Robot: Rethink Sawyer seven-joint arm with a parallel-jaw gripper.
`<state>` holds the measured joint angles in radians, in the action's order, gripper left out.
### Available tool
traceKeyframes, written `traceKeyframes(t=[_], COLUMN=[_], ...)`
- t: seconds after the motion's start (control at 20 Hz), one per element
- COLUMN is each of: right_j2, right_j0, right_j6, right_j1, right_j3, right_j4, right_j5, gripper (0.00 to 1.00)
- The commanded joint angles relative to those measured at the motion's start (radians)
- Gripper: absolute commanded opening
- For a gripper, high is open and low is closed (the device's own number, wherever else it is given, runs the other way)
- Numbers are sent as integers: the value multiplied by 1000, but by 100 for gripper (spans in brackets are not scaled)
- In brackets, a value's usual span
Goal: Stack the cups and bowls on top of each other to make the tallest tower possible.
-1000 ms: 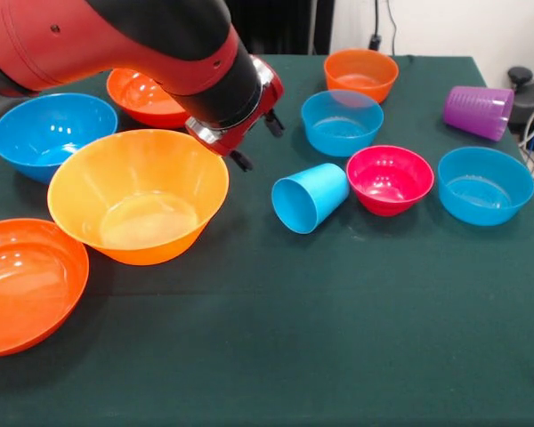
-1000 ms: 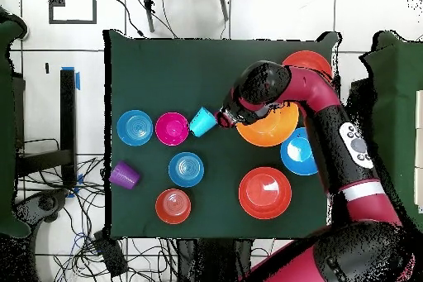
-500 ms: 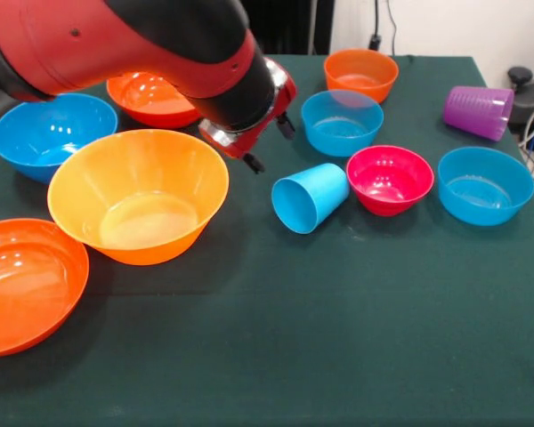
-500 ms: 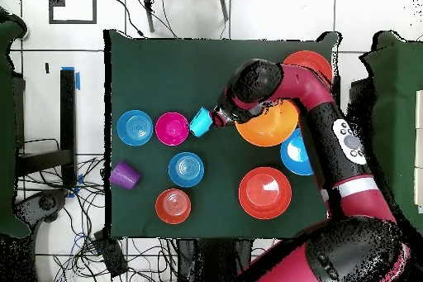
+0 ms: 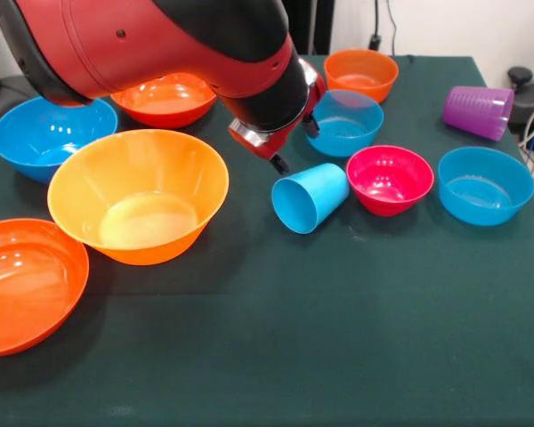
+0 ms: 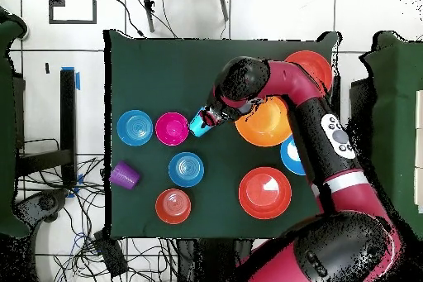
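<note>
Lying on its side near the middle of the bench [image 5: 356,356], the light blue cup [image 5: 309,197] points its open mouth toward the near left, and its base nearly touches the magenta-pink bowl [image 5: 390,179] on its right. No tower stands; every piece sits apart on the dark green cloth. The pincer [image 5: 294,145] hangs just above the cup's far left side, its two dark fingertips [image 5: 279,164] spread apart and gripping nothing. A small blue bowl [image 5: 342,122] sits just behind the cup, a small orange bowl [image 5: 360,73] farther back, and another blue bowl [image 5: 485,184] right of the pink one. The purple cup [image 5: 478,111] lies tipped at the far right. On the left are the large yellow-orange bowl [image 5: 138,195], a large blue bowl [image 5: 44,133], and two red-orange bowls, one far [image 5: 165,98] and one at the near left edge [image 5: 22,285].
</note>
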<state>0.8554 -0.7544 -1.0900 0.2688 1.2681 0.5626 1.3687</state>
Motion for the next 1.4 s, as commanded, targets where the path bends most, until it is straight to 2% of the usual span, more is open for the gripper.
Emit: traceKeyframes(t=[0.05, 0.35, 0.5, 0.95, 1.4], right_j2=[-43, -49, -44, -41, -59], right_j0=[8, 11, 67, 144, 122], right_j6=[181, 219, 219, 217, 275], right_j1=[-1, -26, -74, -151, -162], right_j3=[-4, -49, -145, -273, -289], right_j4=[51, 70, 76, 68, 72], right_j5=[-29, -18, -5, 1, 11], gripper=[100, 100, 100, 100, 100])
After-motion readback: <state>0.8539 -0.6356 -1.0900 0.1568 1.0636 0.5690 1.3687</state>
